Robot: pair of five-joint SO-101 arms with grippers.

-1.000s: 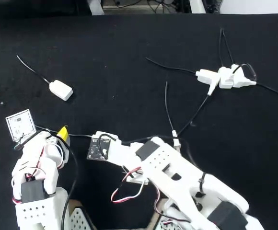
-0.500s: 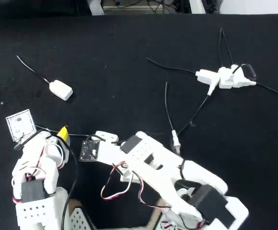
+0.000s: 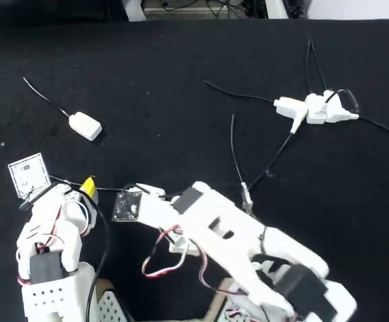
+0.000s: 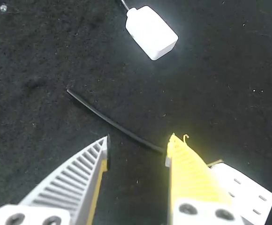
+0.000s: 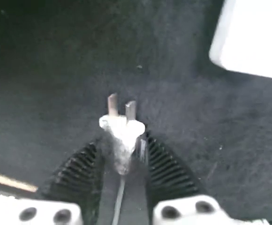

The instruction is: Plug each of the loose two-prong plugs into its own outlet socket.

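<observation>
My right gripper (image 5: pixel 122 145) is shut on a small white two-prong plug (image 5: pixel 121 127), whose prongs point away from the wrist over the black table. In the high view this gripper (image 3: pixel 124 204) sits near the front, close to the left arm. A white outlet block (image 3: pixel 85 125) with a thin black cord lies at the far left. It lies ahead of my left gripper (image 4: pixel 138 140), which stands open and holds nothing, as the outlet block (image 4: pixel 151 32) shows. A short black cord (image 4: pixel 112 123) lies between that gripper and the block.
A white socket cluster (image 3: pixel 318 109) with plugs and black cords lies at the far right. Another small white plug (image 3: pixel 246 196) on a cord lies beside the right arm. A white circuit board is mounted on the left arm's wrist. A white shape (image 5: pixel 253 42) sits ahead of the held plug.
The right arm has swung a little to the left with the plug, bringing its gripper closer to the left arm. The left arm has kept still.
</observation>
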